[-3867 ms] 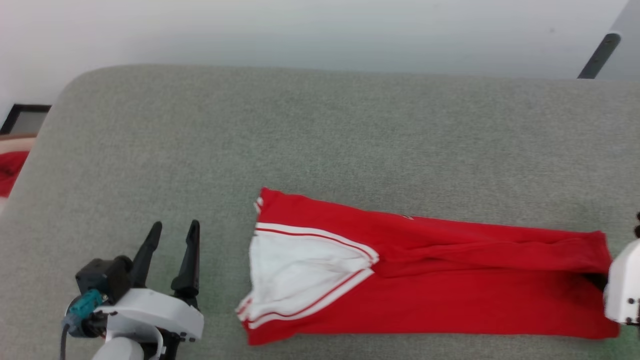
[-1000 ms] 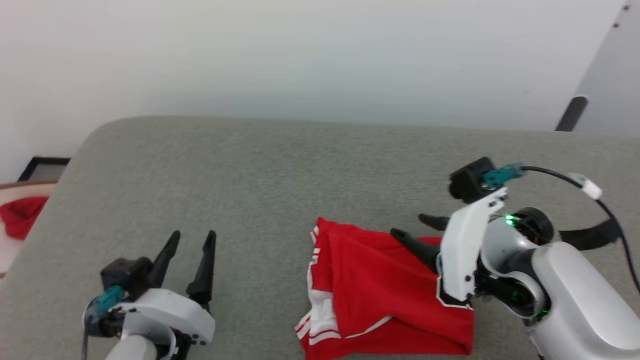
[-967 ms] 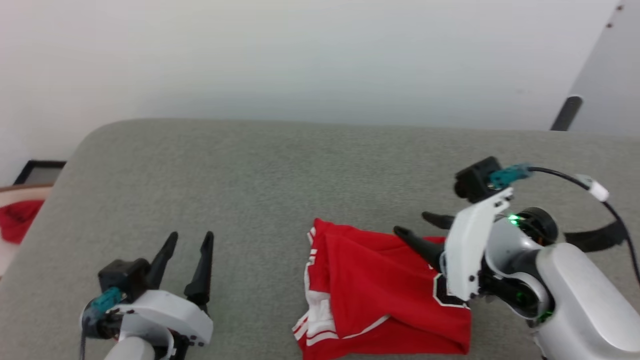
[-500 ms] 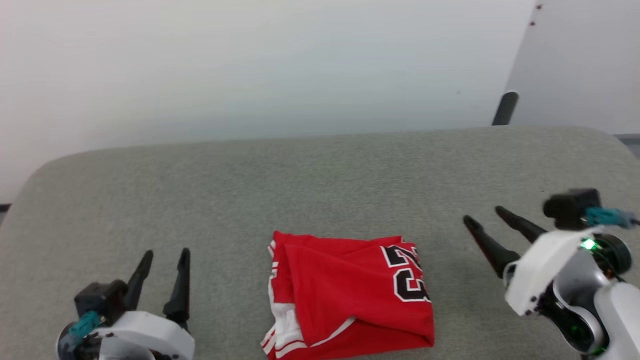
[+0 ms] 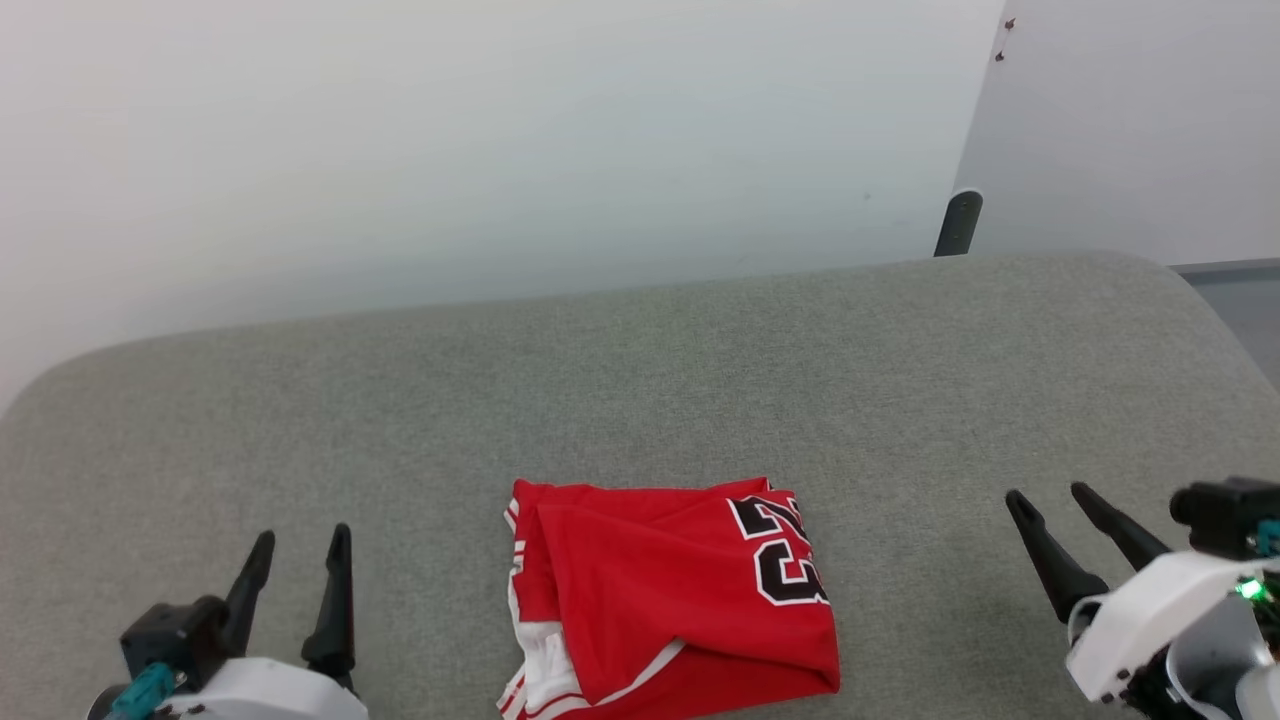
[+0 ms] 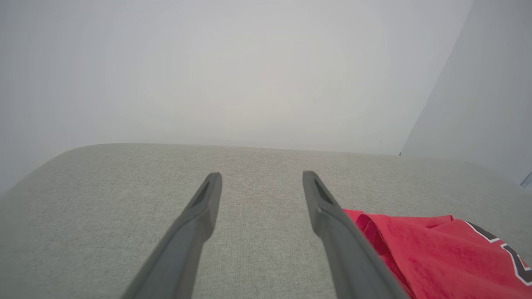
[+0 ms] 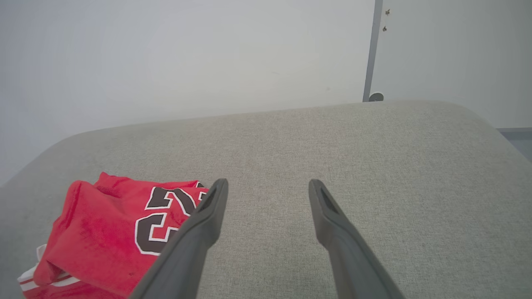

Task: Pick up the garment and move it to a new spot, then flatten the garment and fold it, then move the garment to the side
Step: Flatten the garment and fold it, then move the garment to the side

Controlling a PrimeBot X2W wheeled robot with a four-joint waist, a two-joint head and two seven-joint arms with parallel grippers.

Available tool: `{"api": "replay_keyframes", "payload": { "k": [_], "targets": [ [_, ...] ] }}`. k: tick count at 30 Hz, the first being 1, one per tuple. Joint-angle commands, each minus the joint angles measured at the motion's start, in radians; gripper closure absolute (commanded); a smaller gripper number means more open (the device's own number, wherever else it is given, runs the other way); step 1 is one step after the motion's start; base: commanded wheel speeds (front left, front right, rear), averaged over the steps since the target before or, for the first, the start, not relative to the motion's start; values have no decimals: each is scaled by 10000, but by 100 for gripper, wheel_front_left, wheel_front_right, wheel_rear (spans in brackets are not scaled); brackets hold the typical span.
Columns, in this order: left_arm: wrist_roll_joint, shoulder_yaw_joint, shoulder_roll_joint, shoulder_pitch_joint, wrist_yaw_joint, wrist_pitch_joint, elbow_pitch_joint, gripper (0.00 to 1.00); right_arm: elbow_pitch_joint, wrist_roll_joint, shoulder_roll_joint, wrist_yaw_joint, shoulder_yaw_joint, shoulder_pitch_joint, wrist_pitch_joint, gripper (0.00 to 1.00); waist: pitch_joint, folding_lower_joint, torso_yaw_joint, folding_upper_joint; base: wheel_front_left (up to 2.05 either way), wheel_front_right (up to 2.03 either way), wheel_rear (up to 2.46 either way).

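Garment (image 5: 670, 600) in the head view: the red jersey lies folded into a compact bundle on the grey padded surface (image 5: 640, 380), at the middle of that surface's near edge. Its black, white-outlined number faces up on the side toward the surface's right end, and white striped trim shows on the side toward the left end. The left gripper (image 5: 300, 538) hangs over the surface's near left part, jaws apart with nothing between them, clear of the cloth. The right gripper (image 5: 1047, 494) hangs over the near right part, fingers likewise spread and empty. A dark post (image 5: 958, 222) rises behind the surface's far right edge, against a pale wall

In the left wrist view, the left gripper (image 6: 262, 175) points across the surface (image 6: 104, 199) toward its far edge, its two dark fingers wide apart with bare grey fabric between them. The garment (image 6: 436, 249) lies on the surface just beyond the finger at that view's right

In the right wrist view, the right gripper (image 7: 268, 182) is spread over the surface (image 7: 374, 166), holding nothing. The garment (image 7: 104, 232) rests on the surface at that view's lower left, number upward, partly behind one finger
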Motion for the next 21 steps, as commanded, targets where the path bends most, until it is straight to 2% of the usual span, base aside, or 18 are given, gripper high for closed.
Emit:
{"api": "replay_keyframes", "payload": {
  "k": [1,11,21],
  "targets": [
    [165,126,-38,211,42,-6,-65,0,-6,-56,74,-8,-159,290,-118,0,-50,0,-3,0,0,0,0],
    [440,784,-140,581,35,-6,-301,0,-162,-126,353,-8,-669,1011,-289,0,-203,0,126,0,0,0,0],
    [668,1015,-296,747,-21,-6,-352,0,-291,-252,484,-8,-819,1154,-211,0,-214,0,212,0,0,0,0]
  ]
}}
